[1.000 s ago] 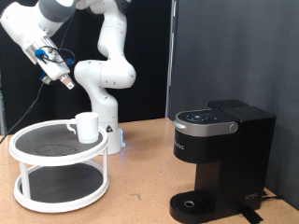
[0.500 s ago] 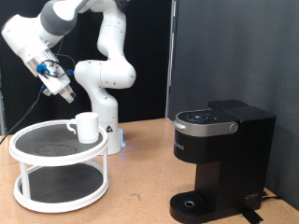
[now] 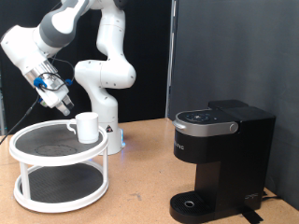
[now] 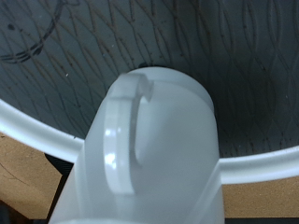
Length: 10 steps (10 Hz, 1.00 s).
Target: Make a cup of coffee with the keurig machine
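One gripper: the gripper is hanging at the exterior view's upper left, just above and to the left of the cup, not touching it.
Jaws: open, the fingers apart, though they are too small and blurred in the exterior view, and no fingers are showing in the wrist view, so how far apart cannot be told; nothing is showing between them.
Wrist view: the cup is filling the lower middle of the picture, handle facing the camera, slightly blurred.
Cup location: it is standing upright on the top tier of the white two-tier stand, near that tier's right-hand edge in the exterior view, handle pointing to the exterior view's left, towards the gripper.
Step in hand (judgement): the arm is lining up on the cup for a pick.
Doing it well: the handle is sitting on the approach side, so the fingers should be straddling either the handle or the wall beside it, not landing on top of the loop; the cup is sitting close to the stand's raised rim, so any sideways nudge is risking a tip.
Keurig machine: the keurig machine is standing at the exterior view's right, well apart from the stand, lid down, drip base holding no cup.
Progress (judgement): early; the cup is not yet at the machine.
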Available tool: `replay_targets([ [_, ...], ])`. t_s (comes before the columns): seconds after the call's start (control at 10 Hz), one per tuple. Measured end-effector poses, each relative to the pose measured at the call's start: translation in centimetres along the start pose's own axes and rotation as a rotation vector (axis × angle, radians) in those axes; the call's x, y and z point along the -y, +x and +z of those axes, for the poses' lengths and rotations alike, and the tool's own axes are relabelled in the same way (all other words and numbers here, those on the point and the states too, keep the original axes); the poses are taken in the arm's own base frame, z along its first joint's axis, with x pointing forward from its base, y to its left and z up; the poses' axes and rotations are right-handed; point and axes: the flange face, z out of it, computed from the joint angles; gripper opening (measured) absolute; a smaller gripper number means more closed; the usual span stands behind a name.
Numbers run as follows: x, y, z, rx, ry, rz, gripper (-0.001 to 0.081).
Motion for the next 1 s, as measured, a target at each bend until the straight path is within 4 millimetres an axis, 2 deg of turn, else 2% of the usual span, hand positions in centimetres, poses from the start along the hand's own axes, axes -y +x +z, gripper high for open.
replay_targets([
  [0.4,0.9,0.4,1.6,0.000,-0.021,-0.024,0.0734],
  [1.0,1.1,0.7,3.1,-0.011,-0.021,-0.021,0.0734],
])
